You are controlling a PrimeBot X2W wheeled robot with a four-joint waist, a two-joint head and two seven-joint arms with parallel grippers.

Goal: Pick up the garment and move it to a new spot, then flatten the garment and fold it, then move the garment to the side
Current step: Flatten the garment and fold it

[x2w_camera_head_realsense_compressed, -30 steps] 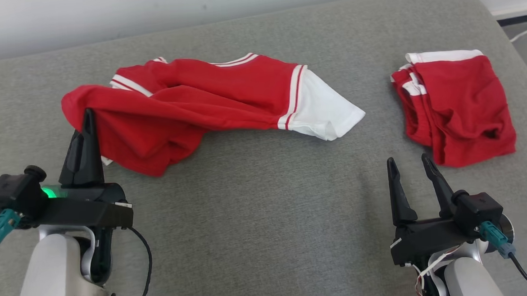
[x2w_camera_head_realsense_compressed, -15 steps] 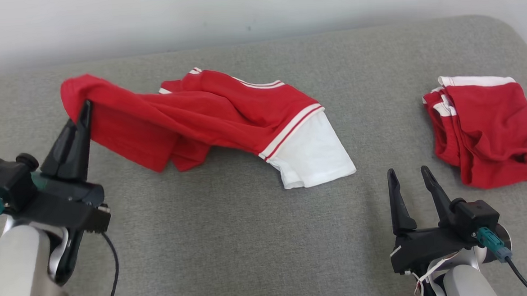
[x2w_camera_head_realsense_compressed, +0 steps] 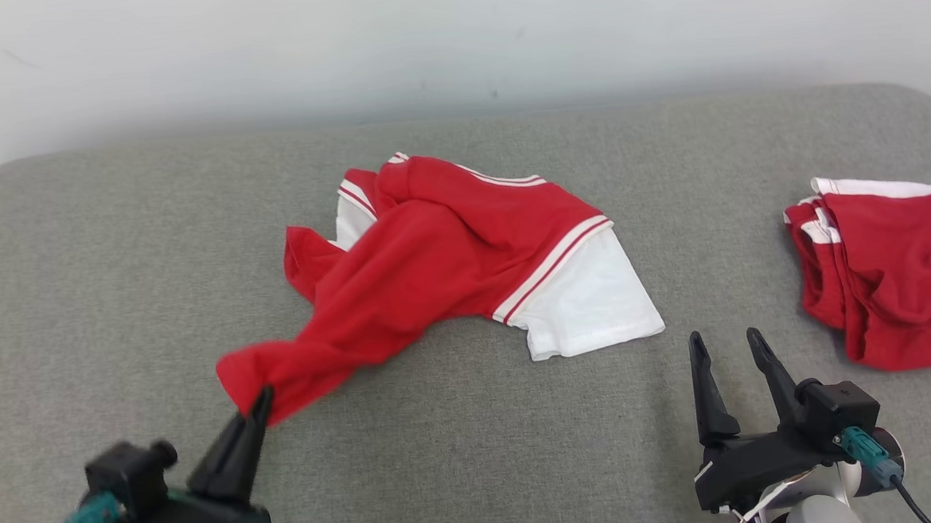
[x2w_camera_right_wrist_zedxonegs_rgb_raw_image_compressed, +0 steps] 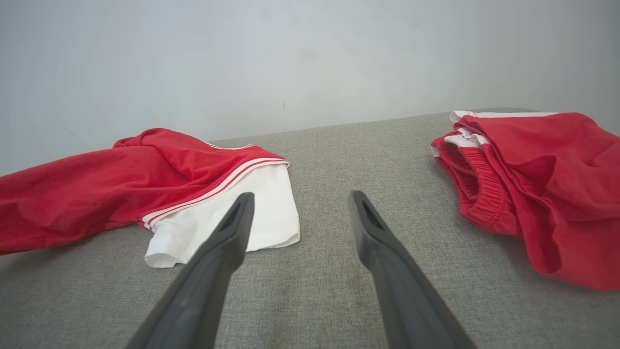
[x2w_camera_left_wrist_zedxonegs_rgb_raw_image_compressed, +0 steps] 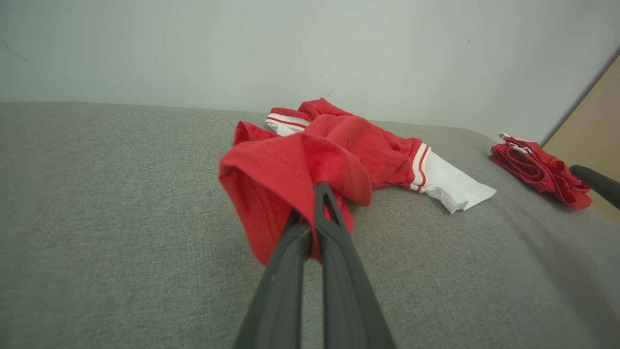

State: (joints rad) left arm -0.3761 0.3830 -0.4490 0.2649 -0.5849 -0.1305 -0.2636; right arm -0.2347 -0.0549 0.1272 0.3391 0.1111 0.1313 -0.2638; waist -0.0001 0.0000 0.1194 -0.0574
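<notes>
Left pincer (x2w_camera_head_realsense_compressed: 262,398), low on the left of the head view, is clamped tight on a bunched red corner of the garment (x2w_camera_head_realsense_compressed: 464,238). Its two dark fingers press together with cloth pinched between them. In the left wrist view that corner droops over the fingertips like a hood, raised off the worktop (x2w_camera_head_realsense_compressed: 115,256), which is covered in grey fabric. From the grip the red cloth runs up and to the right as a drawn-out band to the main heap, which lies crumpled at the middle of the worktop. A white sleeve (x2w_camera_head_realsense_compressed: 591,299) with red and white striped trim lies flat on the heap's right side. Right pincer (x2w_camera_head_realsense_compressed: 723,342) hovers low on the right, its fingers spread wide with nothing between them, near the sleeve but apart from it. Further right, a second red garment (x2w_camera_head_realsense_compressed: 888,271) with a white band lies folded near the worktop's edge. A pale wall (x2w_camera_head_realsense_compressed: 422,40) stands behind.
</notes>
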